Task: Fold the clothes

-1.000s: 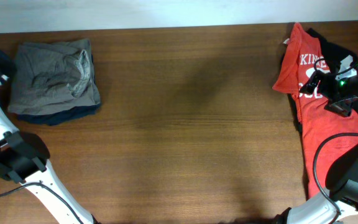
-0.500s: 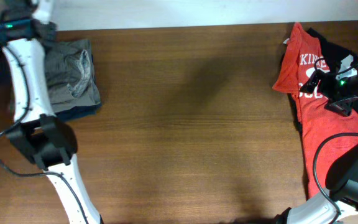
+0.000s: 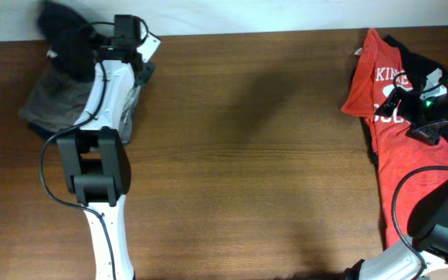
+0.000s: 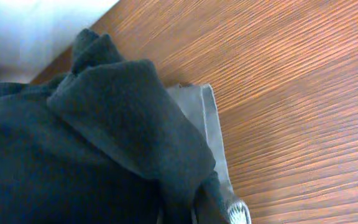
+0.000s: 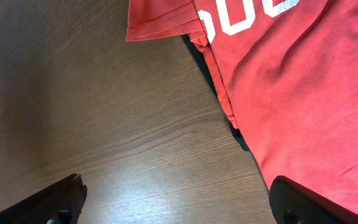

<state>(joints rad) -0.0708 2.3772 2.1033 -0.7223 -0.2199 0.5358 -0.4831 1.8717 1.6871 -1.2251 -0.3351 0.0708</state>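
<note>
Left pincer [image 3: 92,43] is clenched on a black garment [image 4: 73,143], which bunches up right against it and fills the near side of its wrist view. Just beneath it a folded grey piece [image 4: 199,109] lies on the tabletop [image 4: 291,93], with bare wood past the cloth's edge. Right pincer [image 5: 179,205] is released, jaws spread wide, hovering above bare wood. Ahead of it and to one side lies a red T-shirt [image 5: 303,93] with white block print. From overhead "KIN" reads on the upper line, the rest hidden by the arm. The line below shows only rounded letter parts. A black piece [image 3: 420,56] peeks out from under the red one, beyond this pincer.
</note>
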